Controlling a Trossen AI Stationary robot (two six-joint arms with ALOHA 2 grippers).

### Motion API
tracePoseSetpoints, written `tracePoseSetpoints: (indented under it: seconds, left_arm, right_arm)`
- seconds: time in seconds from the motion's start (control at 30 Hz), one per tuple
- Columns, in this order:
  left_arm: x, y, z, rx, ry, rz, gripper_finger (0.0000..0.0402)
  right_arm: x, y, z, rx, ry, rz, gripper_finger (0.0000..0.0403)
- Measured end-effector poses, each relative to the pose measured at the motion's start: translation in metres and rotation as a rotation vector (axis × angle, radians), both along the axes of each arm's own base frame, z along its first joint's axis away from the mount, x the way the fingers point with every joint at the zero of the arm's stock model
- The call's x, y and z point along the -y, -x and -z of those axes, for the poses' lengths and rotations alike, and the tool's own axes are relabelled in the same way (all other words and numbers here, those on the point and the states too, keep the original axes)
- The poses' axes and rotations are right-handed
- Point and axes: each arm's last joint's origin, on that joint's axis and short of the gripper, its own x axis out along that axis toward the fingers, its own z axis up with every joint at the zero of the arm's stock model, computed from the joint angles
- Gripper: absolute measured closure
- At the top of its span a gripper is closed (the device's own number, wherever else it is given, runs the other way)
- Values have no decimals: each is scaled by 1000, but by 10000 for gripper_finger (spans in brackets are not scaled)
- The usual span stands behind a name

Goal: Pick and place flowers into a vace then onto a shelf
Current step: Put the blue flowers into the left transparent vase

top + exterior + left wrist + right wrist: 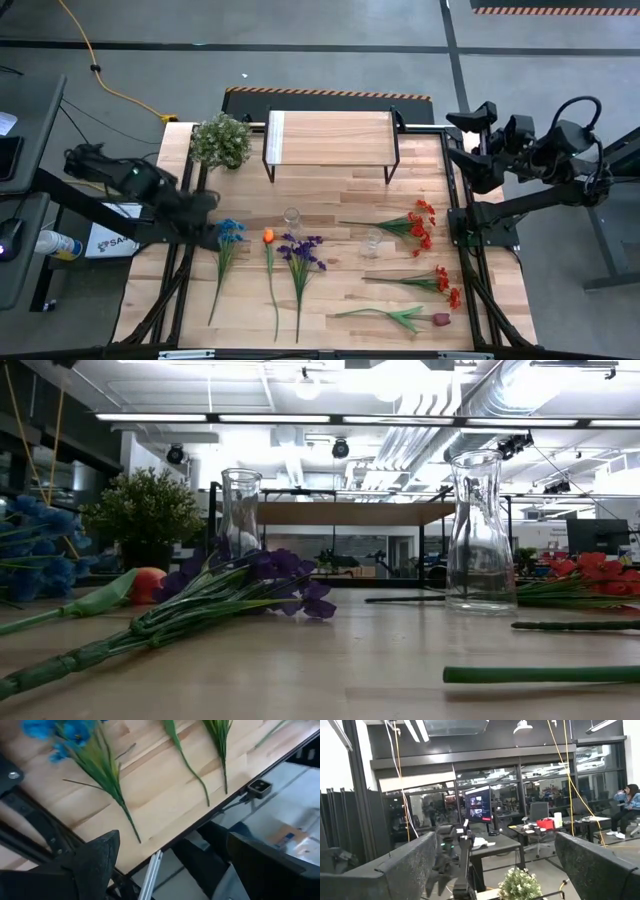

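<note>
Wooden tabletop, flowers lying flat, left arm moving over the table's left, right arm waiting at the side, both with nothing held.

Left gripper, dark two-fingered, moves at left centre of the high view beside the blue-bloomed flower, fingers apart and empty. Right gripper hangs at upper right, off the table's edge, fingers spread wide in its wrist view. Along the lower middle lie an orange-bloomed stem and a purple-bloomed spray; red-bloomed sprays lie at right centre and lower right, a dark red tulip lowest. Two clear glass vases stand upright, mid-table, empty. Low plank-topped shelf with black legs stands top centre, bushy pale-green potted plant just left of it.
</note>
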Motion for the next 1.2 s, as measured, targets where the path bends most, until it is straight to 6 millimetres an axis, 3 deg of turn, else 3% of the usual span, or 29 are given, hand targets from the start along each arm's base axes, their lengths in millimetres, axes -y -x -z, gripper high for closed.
tracePoseSetpoints:
  seconds: [0.2,0.43,0.6,0.93,1.2]
  left_arm:
    - [40,-10,16,-108,-95,27,2]
    - [80,-6,35,-152,-236,-18,2]
    - [94,-5,43,-130,-303,-80,2]
    - [117,-18,74,-248,-420,-64,2]
    - [131,-27,91,-303,-428,-109,2]
  right_arm:
    - [0,0,0,-2,7,2,8]
    - [0,0,0,-1,4,1,8]
    - [0,0,0,3,-10,-10,8]
    - [0,0,0,15,-70,-32,8]
    - [-1,0,0,16,-65,-72,8]
